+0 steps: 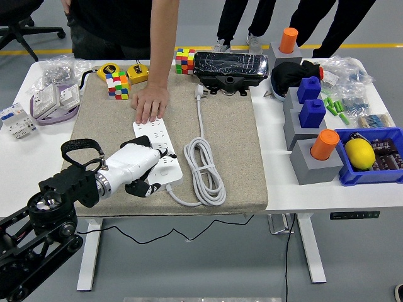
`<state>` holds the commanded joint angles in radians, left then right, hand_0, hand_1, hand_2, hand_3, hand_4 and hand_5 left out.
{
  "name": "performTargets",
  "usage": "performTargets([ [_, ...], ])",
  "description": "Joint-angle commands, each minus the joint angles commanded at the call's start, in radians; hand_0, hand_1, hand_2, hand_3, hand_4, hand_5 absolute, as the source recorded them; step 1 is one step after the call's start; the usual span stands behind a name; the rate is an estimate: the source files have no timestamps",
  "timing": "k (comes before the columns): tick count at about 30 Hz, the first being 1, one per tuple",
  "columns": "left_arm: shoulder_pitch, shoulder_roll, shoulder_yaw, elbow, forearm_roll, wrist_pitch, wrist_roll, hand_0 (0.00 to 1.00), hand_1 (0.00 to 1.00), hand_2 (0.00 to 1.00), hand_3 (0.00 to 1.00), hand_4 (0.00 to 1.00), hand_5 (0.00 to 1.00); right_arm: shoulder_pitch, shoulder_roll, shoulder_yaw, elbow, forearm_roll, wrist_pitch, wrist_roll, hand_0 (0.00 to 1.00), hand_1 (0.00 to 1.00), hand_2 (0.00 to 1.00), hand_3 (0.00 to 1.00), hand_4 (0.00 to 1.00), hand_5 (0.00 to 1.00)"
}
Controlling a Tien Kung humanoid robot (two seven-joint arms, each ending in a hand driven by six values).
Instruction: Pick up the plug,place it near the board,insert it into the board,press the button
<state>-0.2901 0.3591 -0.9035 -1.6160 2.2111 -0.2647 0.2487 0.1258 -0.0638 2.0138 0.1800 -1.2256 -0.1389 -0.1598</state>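
The white power strip (158, 146) lies on the grey mat (230, 138). Its white plug (200, 92) lies loose at the far side of the mat, and the cable runs to a coil (204, 171) right of the strip. My left hand (142, 181) is at the strip's near end, fingers curled down and holding nothing. A person's hand (150, 104) rests flat on the strip's far end. My right arm is out of view.
Two Rubik's cubes (117, 84) (185, 60), tape measures (137, 73) and a black wrapped box (230, 68) line the far edge. Grey blocks with blue and orange pieces (315, 151) and a blue bin with a lemon (360, 153) stand on the right. Switch parts (47, 100) lie on the left.
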Motion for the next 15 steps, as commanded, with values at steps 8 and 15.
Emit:
performTargets([
  [8,-0.006,-0.002,0.009,0.057,0.004,0.005,-0.006,0.189,0.002,0.1,0.844,0.317,0.002,0.002,0.0,-0.003,0.0,0.005,0.002,0.002,0.79,0.693,0.713,0.762,0.998,0.998],
  [15,-0.009,-0.002,0.015,0.067,0.002,0.002,-0.005,0.192,0.002,0.1,0.838,0.303,0.002,0.005,-0.001,0.0,0.0,0.005,0.002,0.0,0.79,0.693,0.713,0.762,0.998,0.998],
])
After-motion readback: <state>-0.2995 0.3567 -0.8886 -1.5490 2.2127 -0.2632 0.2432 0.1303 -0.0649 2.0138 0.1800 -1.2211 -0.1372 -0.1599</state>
